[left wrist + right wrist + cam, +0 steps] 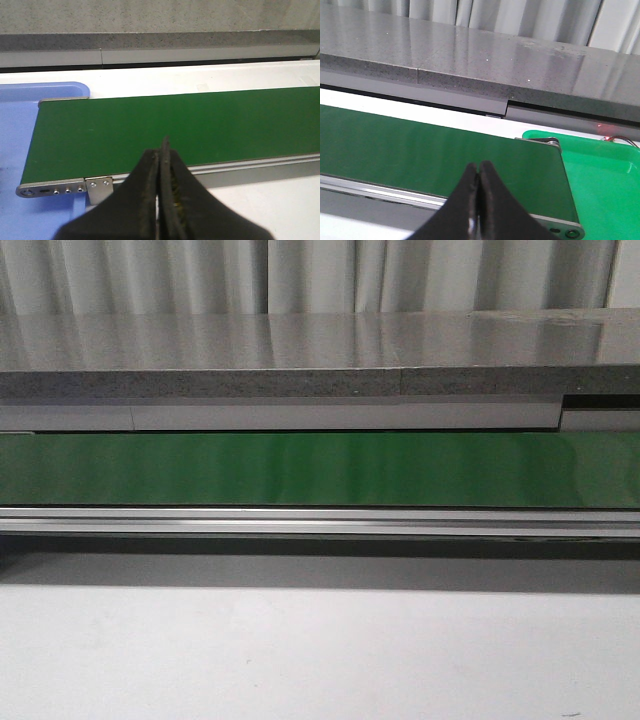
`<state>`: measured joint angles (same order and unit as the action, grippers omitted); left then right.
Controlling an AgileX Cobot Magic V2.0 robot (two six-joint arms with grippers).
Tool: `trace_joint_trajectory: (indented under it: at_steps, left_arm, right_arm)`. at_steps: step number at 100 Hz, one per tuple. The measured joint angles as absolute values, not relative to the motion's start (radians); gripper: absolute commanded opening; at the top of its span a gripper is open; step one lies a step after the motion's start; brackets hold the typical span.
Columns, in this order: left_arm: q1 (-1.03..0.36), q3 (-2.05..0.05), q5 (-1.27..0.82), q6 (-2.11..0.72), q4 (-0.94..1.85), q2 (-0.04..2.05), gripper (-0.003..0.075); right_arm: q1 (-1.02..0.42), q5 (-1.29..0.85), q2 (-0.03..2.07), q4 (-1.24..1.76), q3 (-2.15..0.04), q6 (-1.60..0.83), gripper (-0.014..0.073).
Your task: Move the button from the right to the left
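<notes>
The button is out of view in all three views. My left gripper (161, 150) is shut with nothing between its black fingers; it hangs over the near rail of the green conveyor belt (175, 125), close to the belt's left end. My right gripper (479, 169) is also shut and empty, above the belt (430, 150) near its right end. Neither gripper shows in the front view, where the belt (320, 468) runs bare from side to side.
A blue tray (20, 150) lies under the belt's left end. A green tray (600, 175) lies past the right end. A grey stone ledge (300, 350) runs behind the belt. White tabletop (300, 650) lies in front.
</notes>
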<state>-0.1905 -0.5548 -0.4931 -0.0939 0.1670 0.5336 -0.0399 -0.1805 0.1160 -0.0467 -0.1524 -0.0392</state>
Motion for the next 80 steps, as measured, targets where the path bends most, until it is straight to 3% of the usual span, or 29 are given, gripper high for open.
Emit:
trace_joint_trajectory:
  at_steps: [22, 49, 80]
  left_arm:
    - [-0.19, -0.421, -0.395, -0.094, 0.167, 0.398, -0.002]
    - [-0.12, -0.213, -0.13, -0.094, 0.099, 0.244, -0.002]
    - [-0.064, -0.015, -0.053, -0.093, 0.093, 0.027, -0.002]
  right_arm:
    - [-0.04, -0.18, 0.116, -0.047, -0.152, -0.039, -0.0067]
    - [-0.04, -0.18, 0.116, -0.047, -0.152, -0.039, -0.0067]
    - [-0.04, -0.18, 0.116, -0.047, -0.152, -0.039, -0.0067]
